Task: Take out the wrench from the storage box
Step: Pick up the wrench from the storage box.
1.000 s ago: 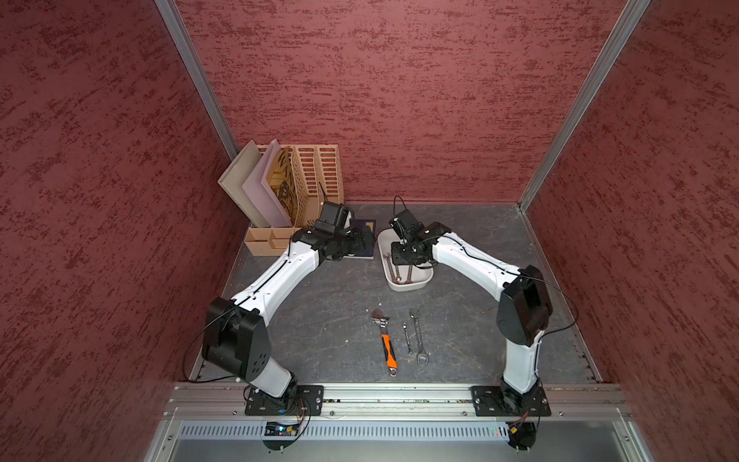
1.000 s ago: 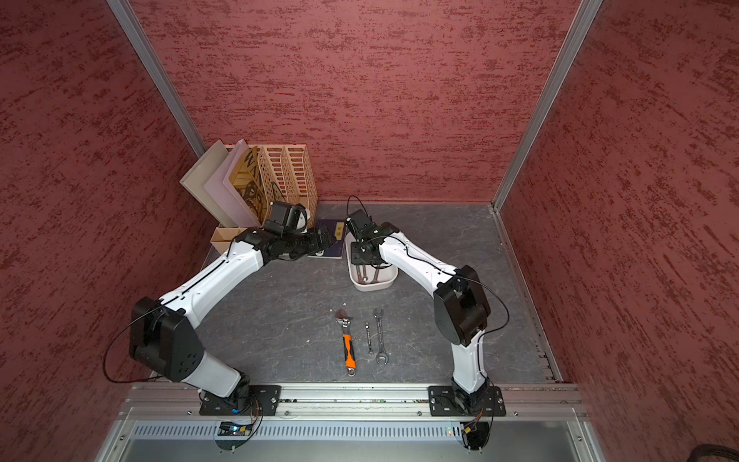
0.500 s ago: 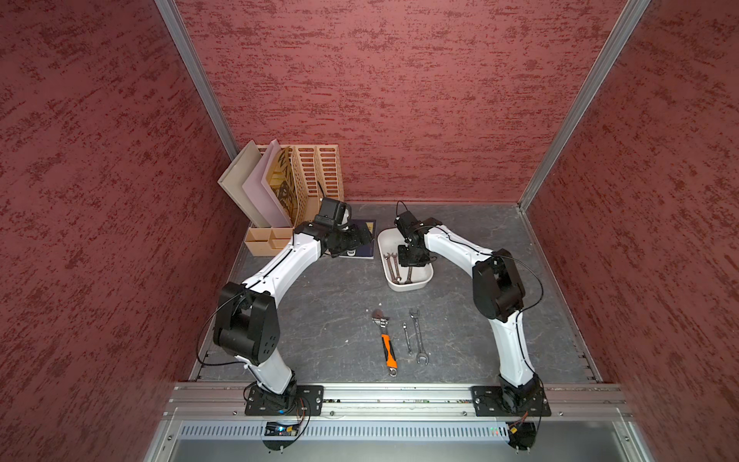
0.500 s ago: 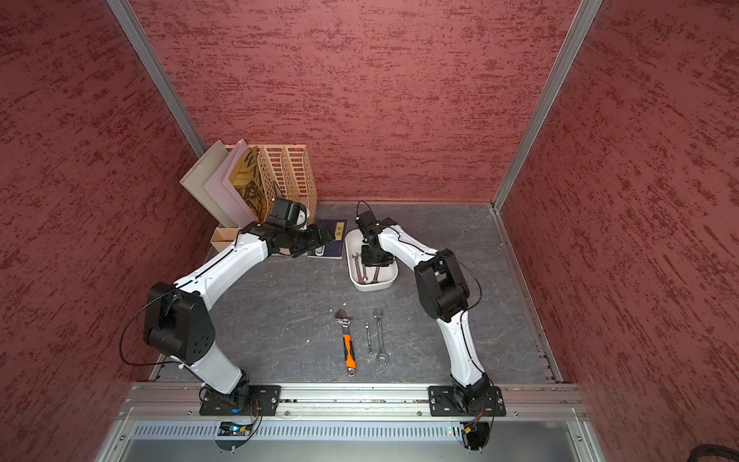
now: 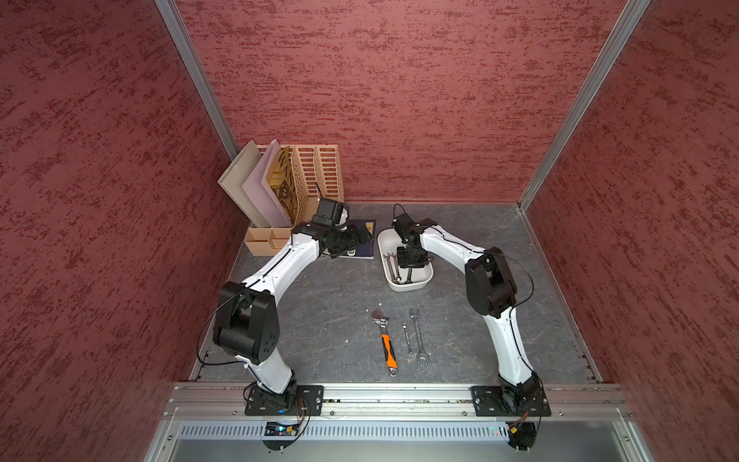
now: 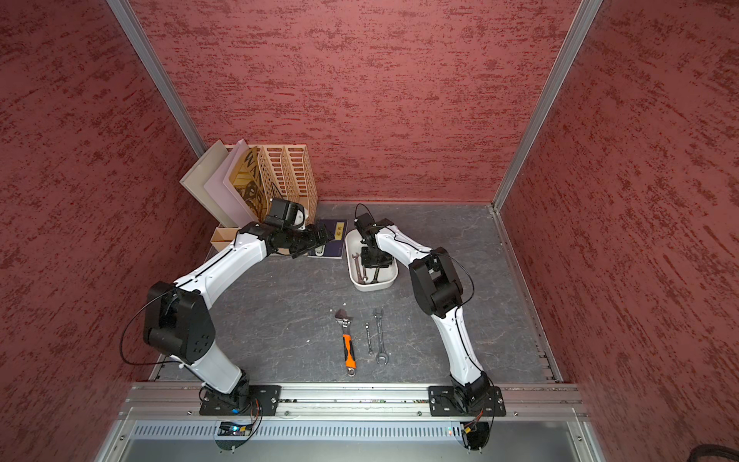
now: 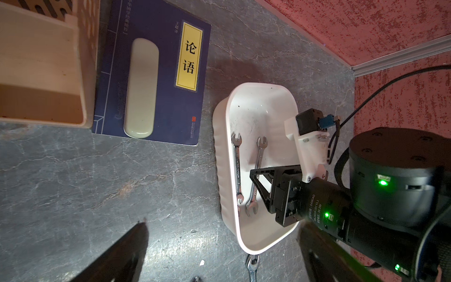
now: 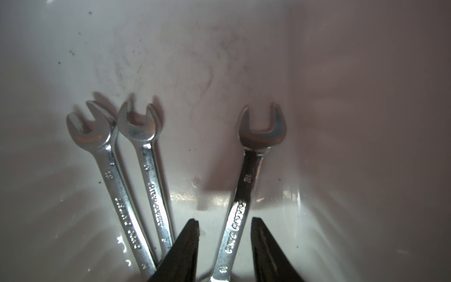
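Right gripper seen inside storage box, jaws apart, wrench straddled, not clamped. Wrench found flat on box floor. Left gripper held apart, idle. Three tools laid at box's 6 o'clock; lift-out judged pending.

**Clutter sitting around the grey tabletop**

A peach slotted file organizer is standing in the far left corner against the red textured walls, with three boards leaning out of it. A small wooden divided tray is sitting just in front. A dark blue book with a yellow label is lying flat beside that tray, carrying a pale oblong case. Toward the near edge, an orange-handled adjustable wrench and two plain spanners are lying side by side on the table.
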Available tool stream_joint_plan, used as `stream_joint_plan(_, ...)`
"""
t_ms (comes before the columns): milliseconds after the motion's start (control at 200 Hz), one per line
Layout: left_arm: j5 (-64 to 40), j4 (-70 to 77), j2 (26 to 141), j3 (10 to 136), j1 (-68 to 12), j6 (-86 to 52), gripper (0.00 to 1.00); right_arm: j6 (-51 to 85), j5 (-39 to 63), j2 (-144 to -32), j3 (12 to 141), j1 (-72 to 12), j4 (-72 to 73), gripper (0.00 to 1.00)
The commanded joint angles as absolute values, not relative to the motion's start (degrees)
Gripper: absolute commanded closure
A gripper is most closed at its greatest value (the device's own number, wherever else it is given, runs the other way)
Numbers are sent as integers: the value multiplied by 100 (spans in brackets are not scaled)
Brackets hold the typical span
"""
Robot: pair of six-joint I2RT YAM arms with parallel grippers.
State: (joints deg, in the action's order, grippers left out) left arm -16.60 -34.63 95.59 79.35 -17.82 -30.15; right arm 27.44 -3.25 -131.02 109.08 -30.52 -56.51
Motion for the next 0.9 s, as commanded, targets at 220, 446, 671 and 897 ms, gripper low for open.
stream_joint_plan(220,-1699,-3328,9668,7877,-1749,-3033,0,2828,-466,-13490,11151,-2930,-5481,64)
stream_joint_plan(446,-1706,-3331,9712,7905,-1731,-3046,0,2776,-554,-13608,11141,-2933,-5376,74)
stream_joint_plan(671,-1705,-3322,9729,7914,-1723,-3050,0,2690,-698,-13617,11139,-2936,-5261,80)
stream_joint_plan(897,-1696,-3331,9712,7905,-1707,-3050,0,2620,-769,-13605,11343,-2935,-5245,83)
